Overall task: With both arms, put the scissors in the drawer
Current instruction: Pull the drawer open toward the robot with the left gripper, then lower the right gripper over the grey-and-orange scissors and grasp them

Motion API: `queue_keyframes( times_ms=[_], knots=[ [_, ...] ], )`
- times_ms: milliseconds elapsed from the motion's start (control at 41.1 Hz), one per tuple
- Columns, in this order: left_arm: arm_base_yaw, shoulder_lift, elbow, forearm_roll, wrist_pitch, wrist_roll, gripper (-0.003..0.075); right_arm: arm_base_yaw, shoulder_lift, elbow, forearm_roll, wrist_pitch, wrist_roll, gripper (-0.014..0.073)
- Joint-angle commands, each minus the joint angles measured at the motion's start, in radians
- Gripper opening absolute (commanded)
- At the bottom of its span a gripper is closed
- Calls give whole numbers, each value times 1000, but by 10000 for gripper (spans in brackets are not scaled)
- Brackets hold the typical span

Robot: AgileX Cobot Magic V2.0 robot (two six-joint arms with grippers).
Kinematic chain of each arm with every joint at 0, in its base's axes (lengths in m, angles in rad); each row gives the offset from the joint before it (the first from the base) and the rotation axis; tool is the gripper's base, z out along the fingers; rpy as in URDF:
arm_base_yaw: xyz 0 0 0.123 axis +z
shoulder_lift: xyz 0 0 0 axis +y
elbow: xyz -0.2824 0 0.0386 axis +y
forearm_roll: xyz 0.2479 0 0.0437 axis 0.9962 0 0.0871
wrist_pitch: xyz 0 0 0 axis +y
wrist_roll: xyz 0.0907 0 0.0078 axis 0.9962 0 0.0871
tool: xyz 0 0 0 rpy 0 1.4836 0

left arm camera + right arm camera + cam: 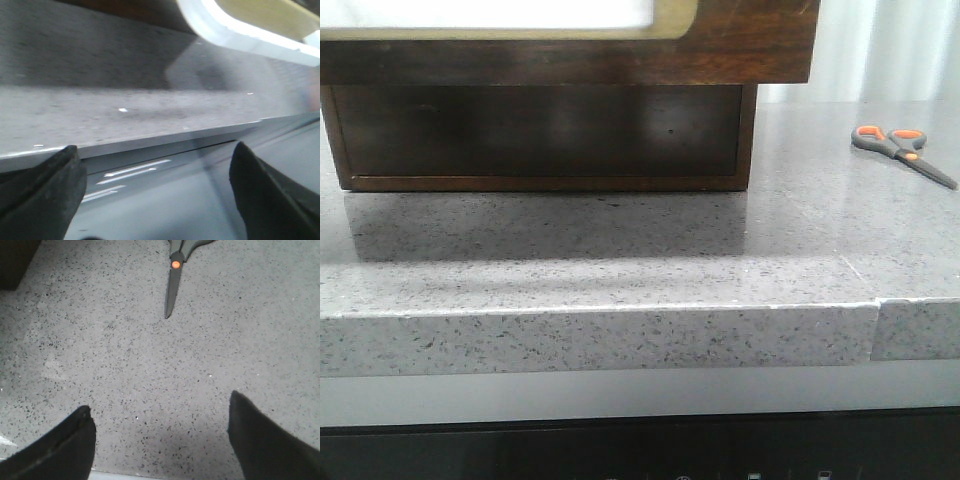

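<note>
Both jaws are spread wide and hold nothing. The right gripper [160, 440] should go down on the scissors [902, 152] handles, and the left gripper [155, 195] pulls the drawer [570, 40].

No readable text, label or number anywhere.

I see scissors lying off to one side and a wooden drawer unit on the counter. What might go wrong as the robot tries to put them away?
The scissors lie flat and closed on the stone counter, so the open right gripper might slide off the thin blades instead of gripping them.

The drawer looks shut, with no handle showing; the open left gripper, down by the counter's edge, may struggle to pull it open.
</note>
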Motion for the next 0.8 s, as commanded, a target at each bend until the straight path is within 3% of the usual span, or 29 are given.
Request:
queue_keyframes(
  times_ms=[0,170,243,511,778],
  knots=[
    [-8,-39,-93,206,-5,-147,564,-7,-2,-36,-17,-53,-2,573],
    [-8,-65,-248,590,100,-263,564,-7,-2,-36,-17,-53,-2,573],
    [-8,-65,-315,678,122,-268,564,-7,-2,-36,-17,-52,-2,573],
    [-23,-65,-459,712,133,-259,564,-7,-2,-36,-17,-52,-2,573],
    [-213,-65,-457,712,109,-259,564,-7,-2,-36,-17,-59,-2,573]
  ],
)
